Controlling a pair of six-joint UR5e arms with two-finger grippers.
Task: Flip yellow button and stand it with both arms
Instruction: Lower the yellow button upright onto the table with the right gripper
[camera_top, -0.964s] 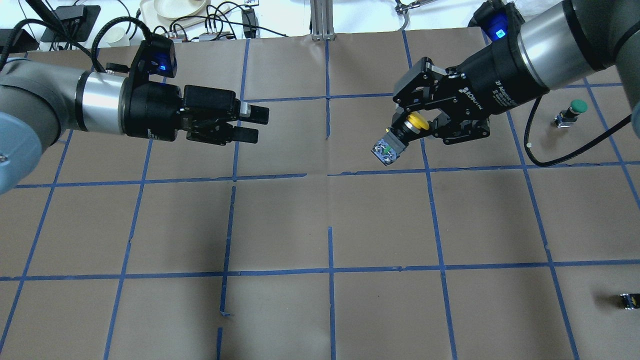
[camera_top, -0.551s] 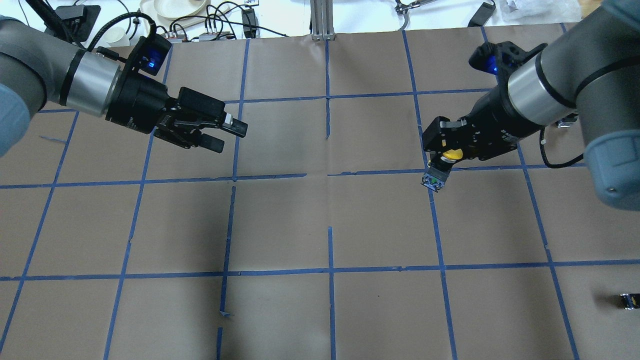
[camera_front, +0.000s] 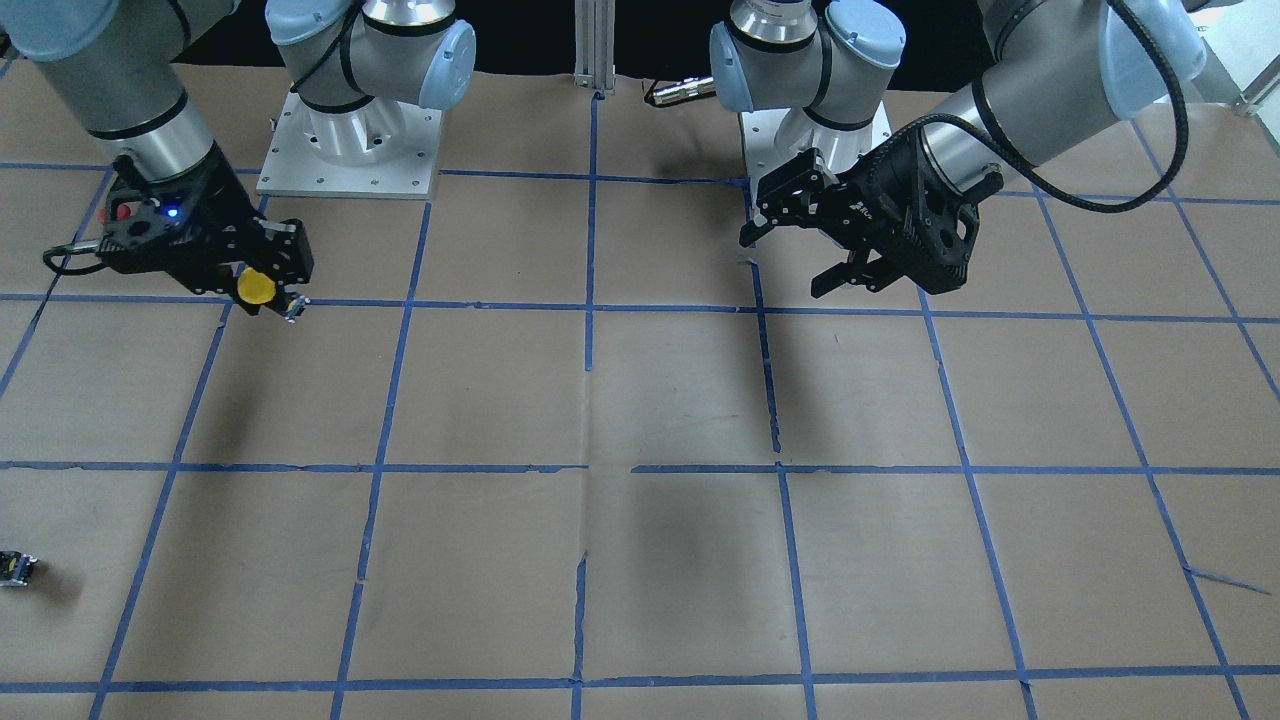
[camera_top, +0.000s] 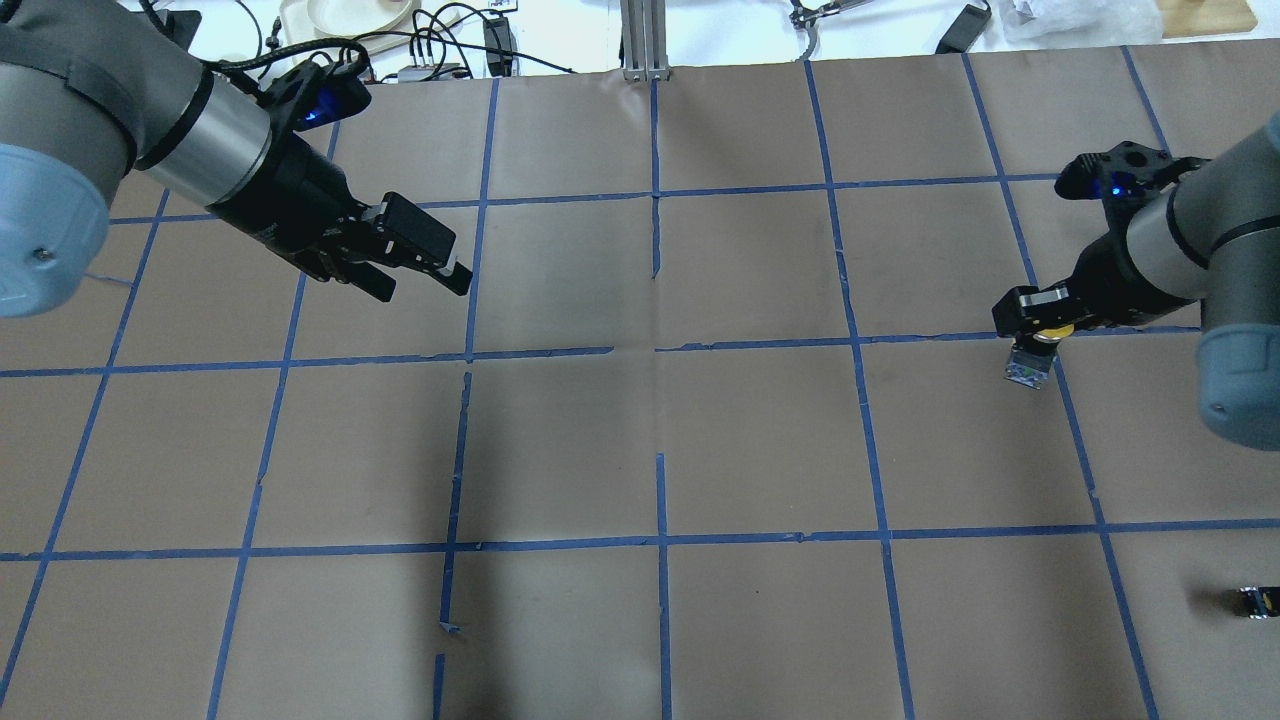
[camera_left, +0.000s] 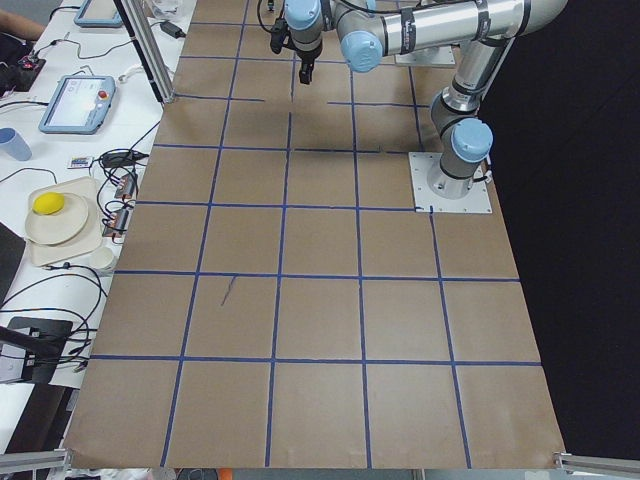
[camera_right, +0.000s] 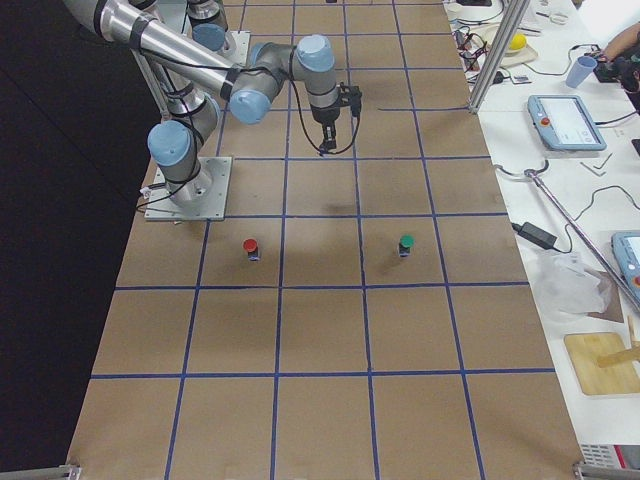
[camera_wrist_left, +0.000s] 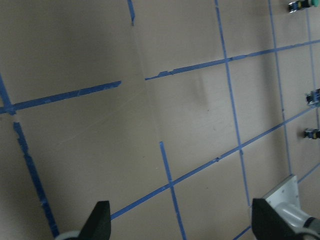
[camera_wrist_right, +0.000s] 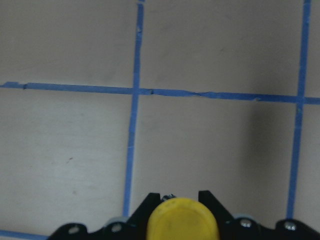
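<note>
Yellow button (camera_top: 1030, 368) farther right — cap half-hidden

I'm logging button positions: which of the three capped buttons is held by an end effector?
The yellow button, gripped in the right end effector; the red button and the green button stand free on the table.

We note a table (camera_top: 560, 450) papered brown and gridded with blue tape (camera_top: 662, 540). Along its far edge runs a white bench (camera_left: 25, 190) with cables (camera_left: 50, 290), a plate (camera_left: 70, 215) and a tablet (camera_left: 78, 103). A metal post (camera_top: 640, 40) stands mid-edge. Beyond the opposite edge we see only black. Light is even, shadows soft.
</note>
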